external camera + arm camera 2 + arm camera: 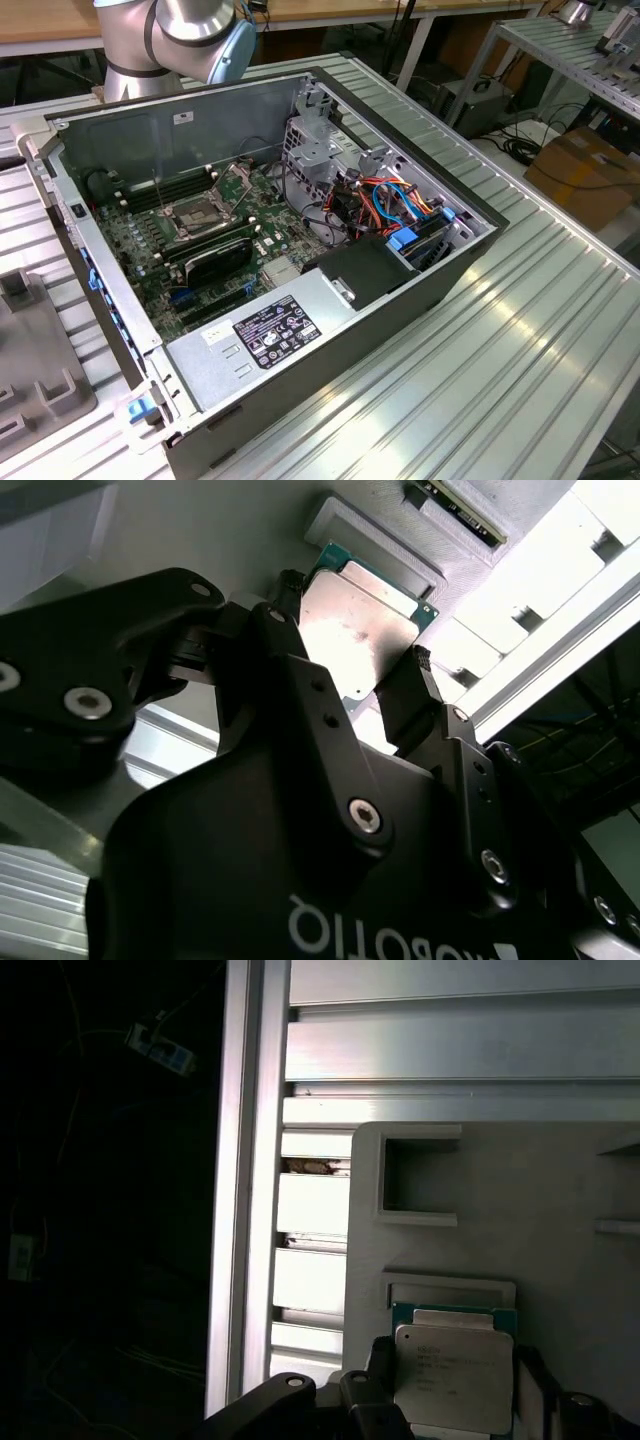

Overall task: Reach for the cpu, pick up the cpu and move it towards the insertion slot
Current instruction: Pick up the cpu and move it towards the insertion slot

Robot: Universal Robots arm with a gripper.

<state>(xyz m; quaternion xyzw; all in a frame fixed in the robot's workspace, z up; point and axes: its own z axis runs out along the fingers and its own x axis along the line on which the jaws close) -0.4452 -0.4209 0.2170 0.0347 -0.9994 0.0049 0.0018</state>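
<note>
Silver-grey cpu sits in a recess of the grey holder, near its edge, presumably squared for pickup; my pincer straddles it, clamped or not I can't tell

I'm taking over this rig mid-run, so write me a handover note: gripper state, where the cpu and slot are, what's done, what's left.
Gripper: down at the cpu, straddling it; whether it is clamped cannot be told.
Cpu: lying on the grey holder, which sits on the slatted table.
Insertion slot: inside the open computer case.
Done: the reach.
Left: no lift is evident; the cpu is not yet carried to the slot.
</note>
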